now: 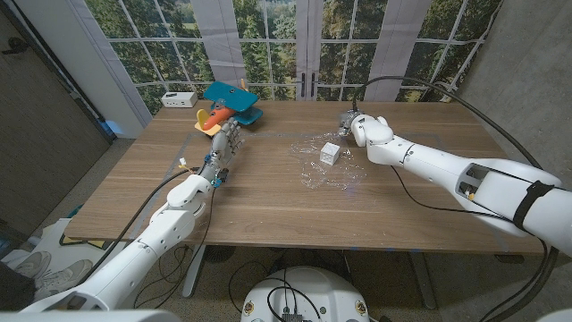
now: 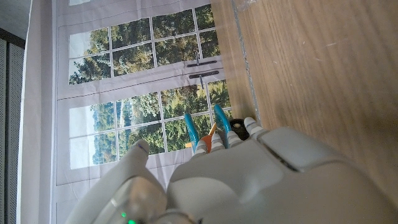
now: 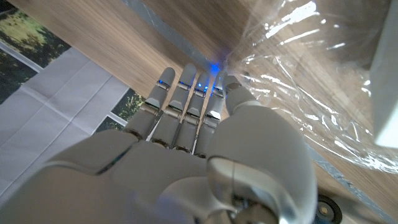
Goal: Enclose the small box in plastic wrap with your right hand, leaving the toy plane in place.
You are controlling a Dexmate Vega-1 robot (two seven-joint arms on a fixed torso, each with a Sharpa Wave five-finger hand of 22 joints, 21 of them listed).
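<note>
A small white box [image 1: 329, 153] stands on a crumpled sheet of clear plastic wrap [image 1: 327, 170] at mid-table. My right hand [image 1: 350, 122] is at the wrap's far right edge, just beyond the box. Its fingers [image 3: 186, 99] reach out straight, and the wrap [image 3: 298, 93] draws up in taut streaks to where thumb and finger meet, as if pinched there. One side of the box [image 3: 387, 93] shows past the wrap. The blue and orange toy plane [image 1: 231, 105] sits at the far left. My left hand [image 1: 227, 143] stretches toward it with fingers apart and holds nothing. The plane [image 2: 208, 132] shows beyond its fingertips.
A white rectangular device [image 1: 180, 98] lies at the table's far left corner behind the plane. The wooden table [image 1: 268, 201] has bare surface in front of the wrap and to its right. Large windows stand behind the far edge.
</note>
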